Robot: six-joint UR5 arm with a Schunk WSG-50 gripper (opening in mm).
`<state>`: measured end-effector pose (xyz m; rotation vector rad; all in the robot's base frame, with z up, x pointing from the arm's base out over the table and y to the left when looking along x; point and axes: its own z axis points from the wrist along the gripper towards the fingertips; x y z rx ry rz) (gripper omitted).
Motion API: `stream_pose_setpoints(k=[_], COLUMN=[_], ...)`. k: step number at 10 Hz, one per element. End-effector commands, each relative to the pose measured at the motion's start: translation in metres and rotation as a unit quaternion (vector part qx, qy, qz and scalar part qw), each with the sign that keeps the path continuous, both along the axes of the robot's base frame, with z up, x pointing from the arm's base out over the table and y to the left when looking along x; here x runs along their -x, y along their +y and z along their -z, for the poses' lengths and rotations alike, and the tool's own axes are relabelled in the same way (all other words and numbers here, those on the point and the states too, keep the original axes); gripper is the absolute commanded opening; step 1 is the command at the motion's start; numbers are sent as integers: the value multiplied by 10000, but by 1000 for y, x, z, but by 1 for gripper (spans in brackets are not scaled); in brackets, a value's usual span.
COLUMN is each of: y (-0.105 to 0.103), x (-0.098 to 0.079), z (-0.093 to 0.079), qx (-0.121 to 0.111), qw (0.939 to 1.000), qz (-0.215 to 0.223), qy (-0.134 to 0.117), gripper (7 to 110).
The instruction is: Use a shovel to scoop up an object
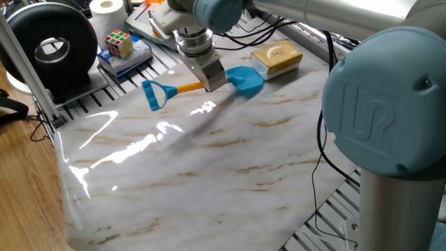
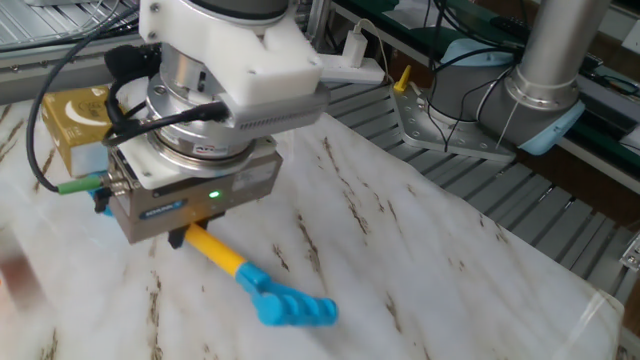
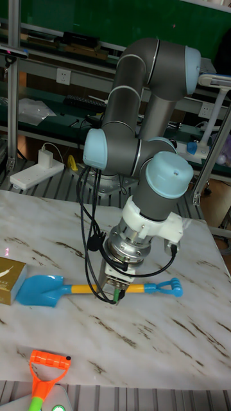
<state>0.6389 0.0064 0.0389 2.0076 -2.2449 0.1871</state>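
The shovel lies low over the marble table, its light-blue blade (image 1: 247, 79) pointing at the tan-yellow block (image 1: 277, 58) and its blue loop end (image 1: 156, 94) trailing behind. My gripper (image 1: 212, 81) is shut on the orange-yellow shaft (image 1: 188, 88), near the blade. In the tall fixed view the blade (image 3: 40, 289) meets the block's (image 3: 9, 273) edge, with the gripper (image 3: 115, 293) on the shaft and the loop end (image 3: 168, 288) at the right. In the other fixed view the gripper body (image 2: 190, 190) hides the blade; shaft (image 2: 215, 250), loop end (image 2: 290, 308) and block (image 2: 68, 120) show.
A multicoloured puzzle cube (image 1: 118, 43) sits on a blue pad at the back left, beside a black round device (image 1: 49, 45) and a paper roll (image 1: 106, 7). A green-and-orange stick tool (image 3: 43, 376) lies at the table's near edge in the tall fixed view. Cables run behind the block.
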Motion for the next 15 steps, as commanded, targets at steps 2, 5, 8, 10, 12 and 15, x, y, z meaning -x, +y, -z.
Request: stream_pose_setpoints(k=[2, 5, 8, 10, 12, 15], y=[-39, -70, -97, -109, -121, -149], x=[9, 20, 28, 28, 31, 34], z=[2, 1, 2, 6, 13, 9], qx=[325, 730, 821, 891, 845, 1044], qw=[9994, 9971, 9964, 9959, 9963, 9943], qz=[-5, -2, -50, -89, -118, -195], qy=[112, 200, 221, 129, 80, 89], gripper=[7, 7, 7, 7, 7, 7])
